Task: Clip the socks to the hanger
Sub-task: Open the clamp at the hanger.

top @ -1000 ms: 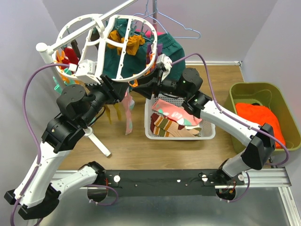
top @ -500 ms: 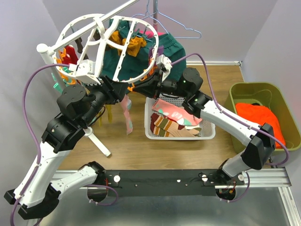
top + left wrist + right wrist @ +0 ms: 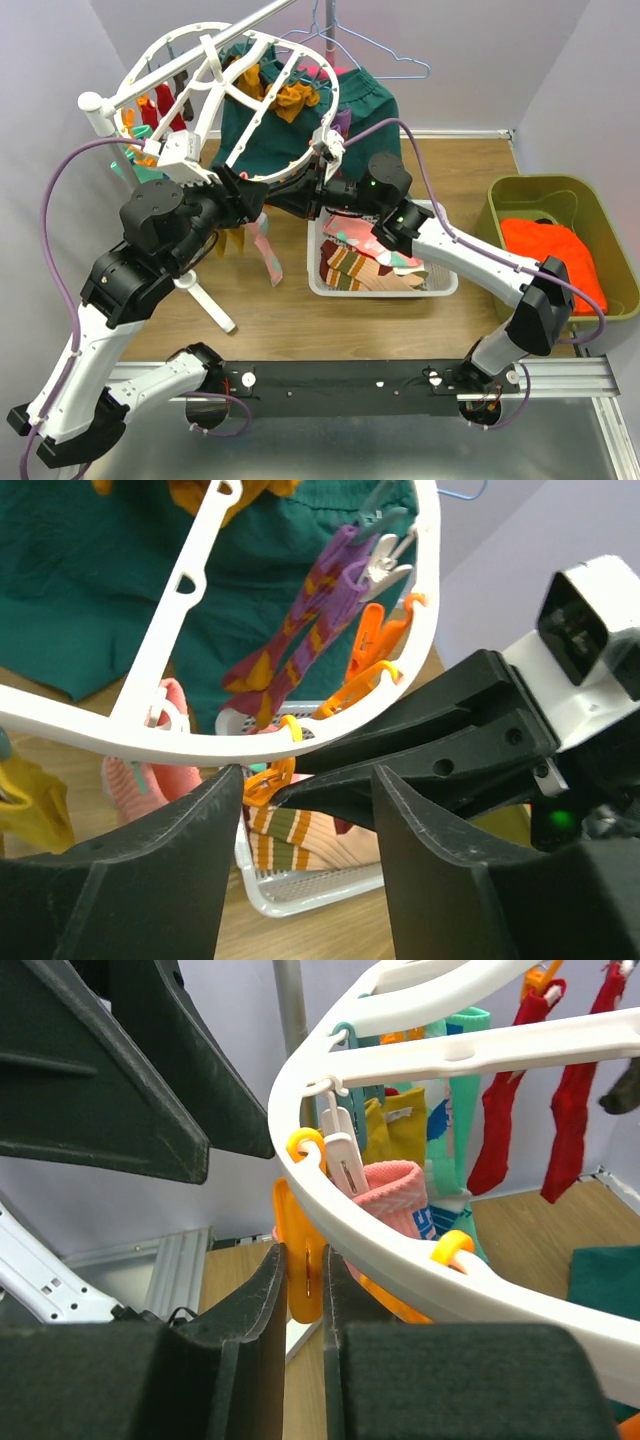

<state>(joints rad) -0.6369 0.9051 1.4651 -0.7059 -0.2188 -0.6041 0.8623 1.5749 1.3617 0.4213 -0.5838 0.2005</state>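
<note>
The hanger is seen hung, tilted, from a white rod at the back left of the table, above the left arm, with a green garment behind it. Both arms are raised to its near rim. An orange clip dangling from that rim is pinched between the fingers of the right gripper, which are pressed flat against both of its sides. The left gripper is held spread just in front of it, with nothing between its fingers except open air and, further off, the tips of the other gripper. A pink sock with teal marks is found under the rim just beside the pinched clip, its cuff against a white clip; whether it is gripped by that clip cannot be told. A purple sock is clipped further along the rim, and red socks and a mustard one are hung on the far side. More socks are left in the white basket on the table below the right arm
</note>
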